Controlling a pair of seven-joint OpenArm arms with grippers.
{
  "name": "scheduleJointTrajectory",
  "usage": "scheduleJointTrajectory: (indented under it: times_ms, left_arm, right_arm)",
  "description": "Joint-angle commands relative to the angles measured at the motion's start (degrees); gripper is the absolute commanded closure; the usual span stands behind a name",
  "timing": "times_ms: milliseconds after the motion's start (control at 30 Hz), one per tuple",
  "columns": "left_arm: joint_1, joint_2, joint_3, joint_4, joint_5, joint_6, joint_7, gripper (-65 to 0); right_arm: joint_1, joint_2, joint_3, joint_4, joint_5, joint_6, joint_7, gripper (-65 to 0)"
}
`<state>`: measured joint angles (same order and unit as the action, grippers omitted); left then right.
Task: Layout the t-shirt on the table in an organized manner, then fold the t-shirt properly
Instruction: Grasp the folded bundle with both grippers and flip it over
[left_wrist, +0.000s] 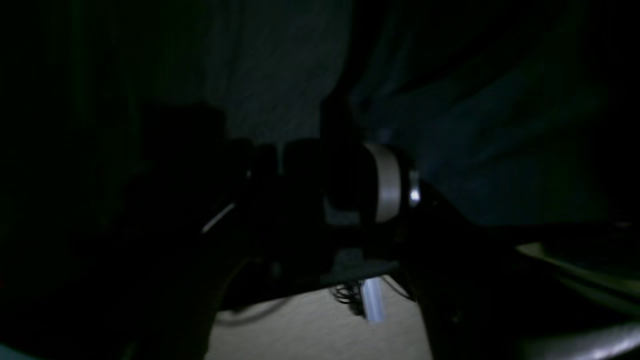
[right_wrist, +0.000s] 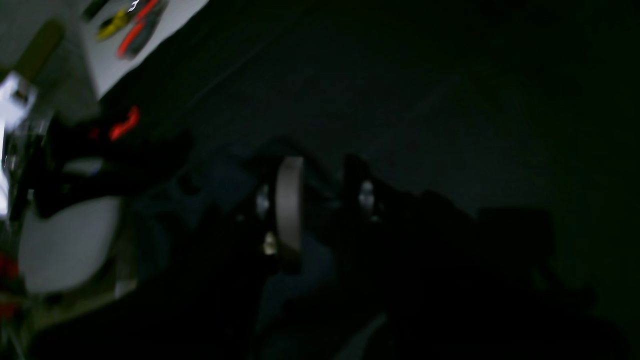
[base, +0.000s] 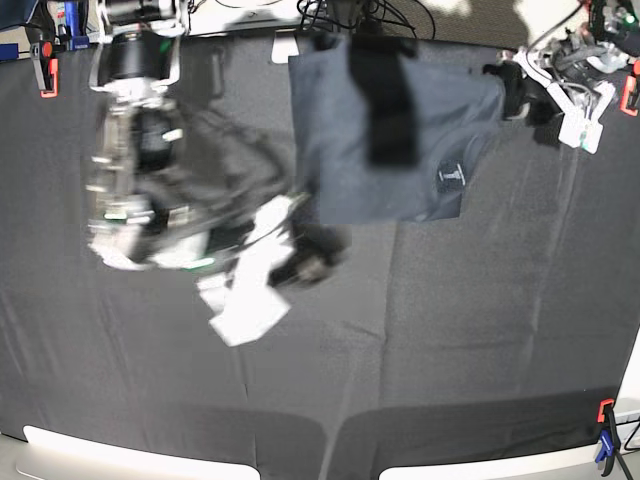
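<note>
Lying folded near the far edge of the black-clothed table (base: 480, 330), the dark charcoal-navy thin-fabric t-shirt (base: 395, 130) shows us its small white tag mark. Our left gripper (base: 515, 90) hovers at its far-right corner, our blurred right gripper (base: 310, 255) near its lower-left corner; the left one is part open, but we cannot tell the right one's finger state.

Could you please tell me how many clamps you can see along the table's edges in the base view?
3: one red clamp at the far-left corner, another red clamp at the far-right edge, and a blue clamp with a red tip at the near-right corner. A near-left one may lie outside the frame.
</note>
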<state>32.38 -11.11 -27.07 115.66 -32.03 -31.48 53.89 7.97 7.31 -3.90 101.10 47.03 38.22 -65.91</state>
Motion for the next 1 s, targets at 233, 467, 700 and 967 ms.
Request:
scheduleJointTrajectory:
  times_ms: [233,467,700,967]
  left_arm:
    - [4.4,1.0,-0.2,0.9,-9.0,-2.0,1.9,-17.2]
    - [5.1,4.7,0.7,-6.1,-9.7,-7.2,1.7,-5.3]
    - [-1.8,4.6,4.7,-16.3,-8.8,-7.8,1.7,-5.0]
    - [-12.9,4.4,4.7,-27.3,1.9,-7.7,-2.9,-5.0]
  right_arm:
    - [1.2,0.1,-11.7,-2.9,-18.4,1.0,6.0,-0.3]
    - [1.2,-0.2,-12.6,-10.1,-20.1,1.0,8.1,-0.3]
    - [1.2,-0.2,-12.6,-12.3,-23.6,1.0,10.0,-0.3]
    - [1.2,0.0,-12.6,-12.3,-24.5,0.9,9.4,-0.3]
